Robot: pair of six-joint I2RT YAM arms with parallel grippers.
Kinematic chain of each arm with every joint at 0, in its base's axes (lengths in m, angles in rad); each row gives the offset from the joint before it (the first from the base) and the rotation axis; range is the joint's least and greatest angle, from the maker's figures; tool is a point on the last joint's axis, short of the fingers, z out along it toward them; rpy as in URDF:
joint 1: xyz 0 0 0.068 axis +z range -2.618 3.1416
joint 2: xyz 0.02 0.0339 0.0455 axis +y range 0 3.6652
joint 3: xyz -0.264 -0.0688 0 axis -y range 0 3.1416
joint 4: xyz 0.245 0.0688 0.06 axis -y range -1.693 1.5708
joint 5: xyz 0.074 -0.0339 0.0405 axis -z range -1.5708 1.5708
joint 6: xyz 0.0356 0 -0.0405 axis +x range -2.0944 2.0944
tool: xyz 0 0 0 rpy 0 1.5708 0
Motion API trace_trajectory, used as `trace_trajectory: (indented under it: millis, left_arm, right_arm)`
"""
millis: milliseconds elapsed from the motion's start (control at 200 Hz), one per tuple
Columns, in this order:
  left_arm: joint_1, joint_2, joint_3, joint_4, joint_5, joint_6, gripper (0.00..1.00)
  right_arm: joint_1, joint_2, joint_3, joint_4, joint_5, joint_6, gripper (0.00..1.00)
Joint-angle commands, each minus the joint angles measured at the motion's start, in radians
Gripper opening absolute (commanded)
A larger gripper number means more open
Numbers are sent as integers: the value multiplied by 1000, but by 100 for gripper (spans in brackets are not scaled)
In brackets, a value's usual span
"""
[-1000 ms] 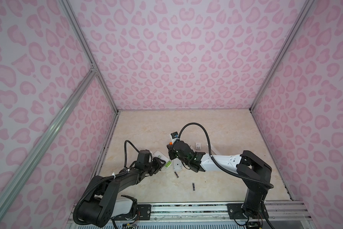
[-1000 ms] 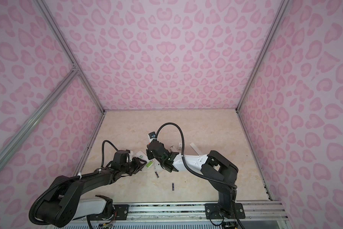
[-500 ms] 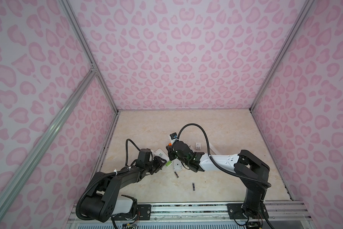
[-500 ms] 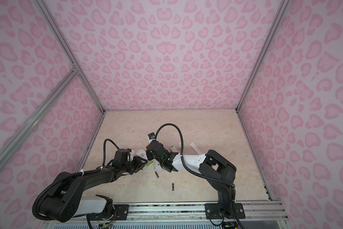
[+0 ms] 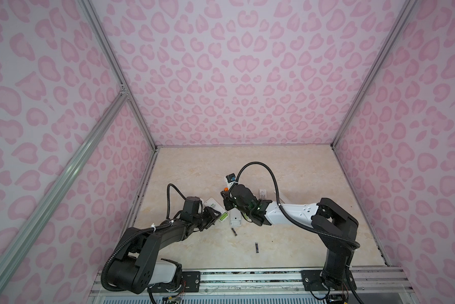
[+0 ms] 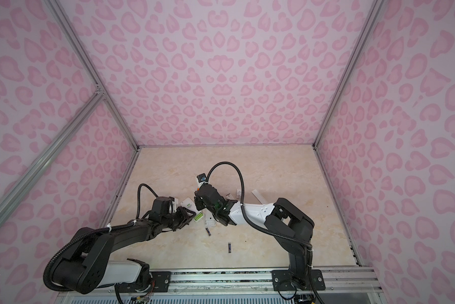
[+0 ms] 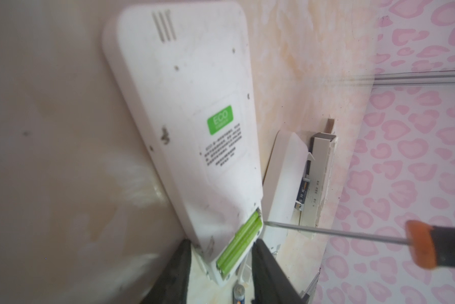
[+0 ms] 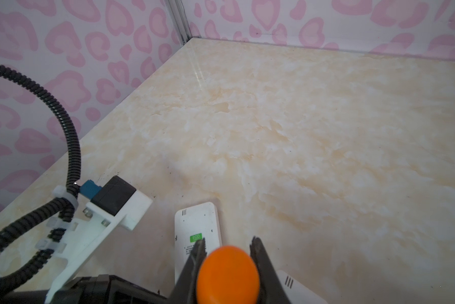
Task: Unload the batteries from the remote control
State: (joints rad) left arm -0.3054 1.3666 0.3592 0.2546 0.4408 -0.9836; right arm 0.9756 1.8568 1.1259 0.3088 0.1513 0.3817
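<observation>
A white remote control (image 7: pixel 189 105) with a green ECO sticker lies back-up on the table. Its open compartment holds two lime green batteries (image 7: pixel 239 244). My left gripper (image 7: pixel 221 244) is part open around that end of the remote, one finger on each side. My right gripper (image 8: pixel 228 240) is shut on an orange-capped screwdriver (image 8: pixel 227 273). The metal shaft (image 7: pixel 326 231) of the screwdriver reaches to the edge of the green batteries. In both top views the two grippers (image 5: pixel 216 214) (image 6: pixel 198 201) meet at the remote (image 5: pixel 212 204) (image 6: pixel 188 203), left of the table's middle.
A second white remote (image 7: pixel 287 179) (image 5: pixel 235 219) lies beside the first with no battery in its open bay. Two loose black batteries (image 5: pixel 233 231) (image 5: pixel 257 247) lie nearer the front edge. Small white covers (image 5: pixel 262 193) rest behind the right arm.
</observation>
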Motion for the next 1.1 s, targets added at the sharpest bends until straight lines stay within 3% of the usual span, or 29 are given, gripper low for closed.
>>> trace_trajectory:
  millis: [0, 1095]
  left_arm:
    - [3, 9, 9, -29, -21, 16, 42]
    - [9, 14, 15, -35, -25, 4, 42]
  right_arm:
    - [-4, 9, -5, 24, -4, -2, 0]
    - [-5, -1, -24, 42, -15, 5, 0]
